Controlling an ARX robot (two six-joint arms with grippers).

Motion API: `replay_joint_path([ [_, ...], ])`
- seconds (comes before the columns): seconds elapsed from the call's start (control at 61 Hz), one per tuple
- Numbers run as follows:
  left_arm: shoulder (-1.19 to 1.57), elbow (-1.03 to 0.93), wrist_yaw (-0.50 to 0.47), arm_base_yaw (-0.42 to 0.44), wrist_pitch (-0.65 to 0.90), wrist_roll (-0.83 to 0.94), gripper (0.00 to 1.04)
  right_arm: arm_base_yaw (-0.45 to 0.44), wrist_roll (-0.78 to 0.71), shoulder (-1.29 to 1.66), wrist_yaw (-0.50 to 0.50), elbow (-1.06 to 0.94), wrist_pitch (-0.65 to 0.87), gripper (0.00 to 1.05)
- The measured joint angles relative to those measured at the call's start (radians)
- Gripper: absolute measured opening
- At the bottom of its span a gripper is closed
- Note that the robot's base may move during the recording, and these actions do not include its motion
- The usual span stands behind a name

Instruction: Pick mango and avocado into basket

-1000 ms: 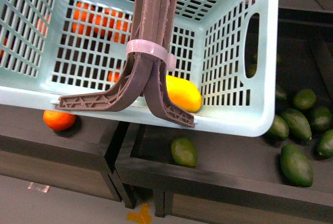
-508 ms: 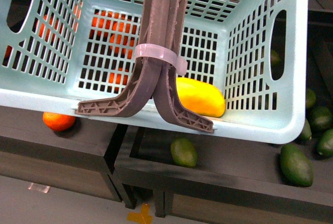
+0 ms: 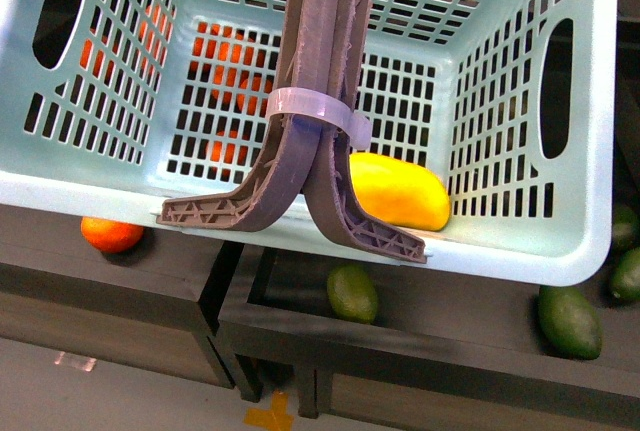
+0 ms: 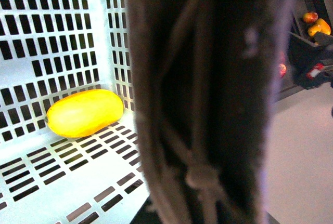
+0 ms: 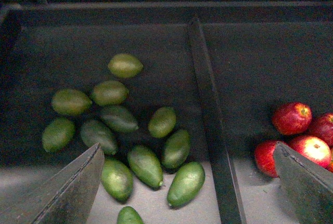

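Low down, a dark display stand. Under the stand, grey floor, with a yellow mark just below the stand's front edge. Inside the stand, a black divider parts one dark bin from the next.

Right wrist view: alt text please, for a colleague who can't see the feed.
The right gripper is open and empty, its dark fingers wide apart over a dark tray. A loose cluster of green oval fruits lies in one compartment. Across a raised divider, several red apples lie in the next.
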Motion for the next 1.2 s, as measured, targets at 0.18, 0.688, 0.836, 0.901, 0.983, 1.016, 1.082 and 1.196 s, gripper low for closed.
replay_joint_path([
  [0.18, 0.000, 0.000, -0.004, 0.000, 0.000, 0.000, 0.05, -0.016, -0.050, 0.261, -0.053, 0.077, 0.075, 0.97],
  [0.688, 0.000, 0.000, 0.000, 0.000, 0.000, 0.000, 0.05, 0.095, -0.124, 0.833, -0.140, 0.344, 0.182, 0.97],
  [0.836, 0.000, 0.000, -0.003, 0.000, 0.000, 0.000, 0.05, 0.127, -0.135, 0.962, -0.152, 0.404, 0.214, 0.97],
  [0.901, 0.000, 0.000, -0.005, 0.000, 0.000, 0.001, 0.05, 0.133, -0.137, 1.006, -0.145, 0.425, 0.218, 0.97],
  [0.983, 0.000, 0.000, -0.004, 0.000, 0.000, 0.000, 0.05, 0.137, -0.139, 1.077, -0.145, 0.468, 0.217, 0.97],
  [1.016, 0.000, 0.000, -0.004, 0.000, 0.000, 0.000, 0.05, 0.137, -0.139, 1.097, -0.144, 0.482, 0.217, 0.97],
  [1.082, 0.000, 0.000, -0.003, 0.000, 0.000, 0.000, 0.05, 0.137, -0.140, 1.130, -0.143, 0.507, 0.217, 0.97],
  [1.196, 0.000, 0.000, -0.002, 0.000, 0.000, 0.000, 0.05, 0.140, -0.140, 1.179, -0.146, 0.550, 0.215, 0.97],
])
